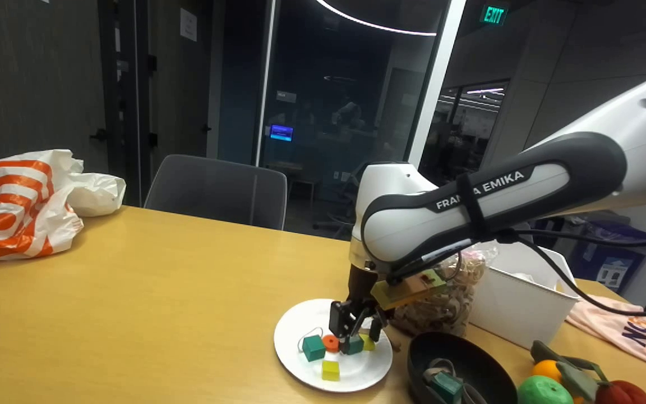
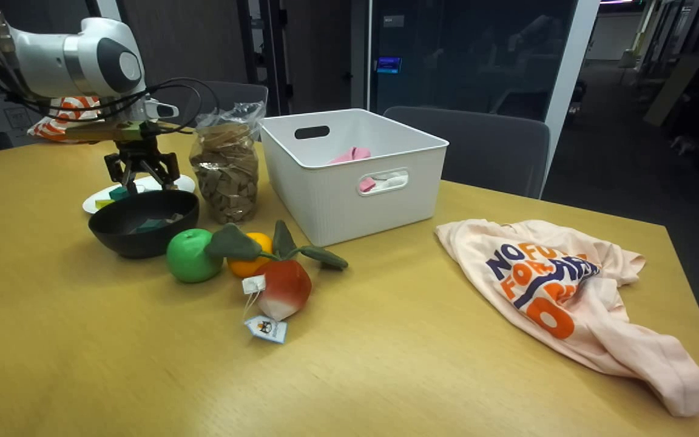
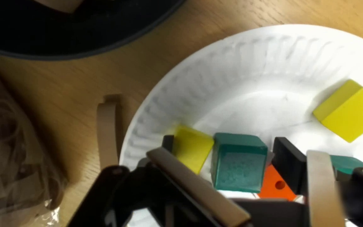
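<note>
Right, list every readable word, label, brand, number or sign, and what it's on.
Lit sign: "EXIT"
Robot arm: "FRAN…A EMIKA"; strap hides one letter
Pink cloth: "NO FU…", "FOR"; folds hide the rest
Too small or blurred: door notice, plaque, blue screen, hang tag, bin label

Exit sign (image 1: 493,14): EXIT, green lit letters; robot arm (image 1: 525,196): FRANKA EMIKA, white capitals on a dark panel, the K hidden by a black strap (image 1: 472,206); pale pink cloth (image 2: 568,303): NO in navy, FU and FOR in orange, a large orange O or D lower down, remaining letters lost in folds; white plastic bag (image 1: 31,207): orange-red bullseye emblem; toy radish (image 2: 287,284): hang tag (image 2: 266,328) with small picture; paper sheet (image 1: 188,24), sign plate (image 2: 393,21), blue-lit screen (image 1: 281,132), bin label (image 1: 613,276): print illegible.
</note>
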